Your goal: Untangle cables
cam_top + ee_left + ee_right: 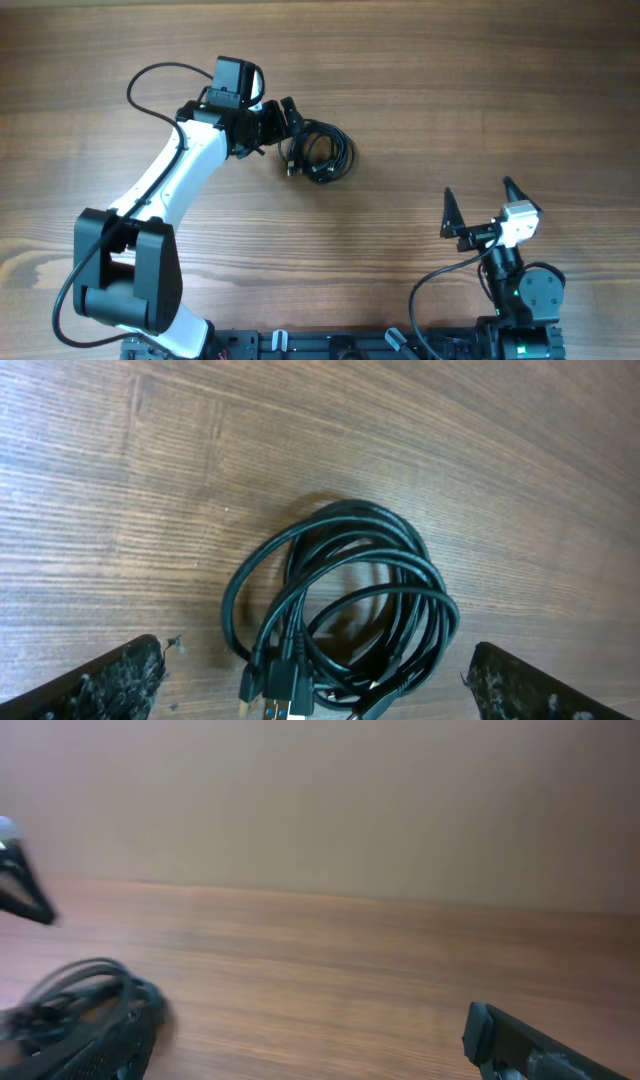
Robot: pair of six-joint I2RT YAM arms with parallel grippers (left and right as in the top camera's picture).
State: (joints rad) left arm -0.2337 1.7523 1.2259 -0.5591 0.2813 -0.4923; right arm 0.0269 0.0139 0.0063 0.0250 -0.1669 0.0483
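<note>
The cables [322, 153] lie as one small coil of thin black cords on the wooden table, with plug ends [291, 167] sticking out on its left side. My left gripper [284, 135] sits open right at the coil's left edge. In the left wrist view the cables [345, 600] fill the middle, and the plug ends [280, 695] lie between the spread fingers [100, 685] of the left gripper [315, 652], which do not touch them. My right gripper [482, 200] stands open and empty far to the lower right. In the right wrist view the cables [70, 995] show only as a blur at the left.
The left arm's thick black wire [150, 80] loops over the table behind the wrist. The arm bases [330, 345] line the near table edge. Bare wood [480, 90] lies to the right of the coil and beyond it.
</note>
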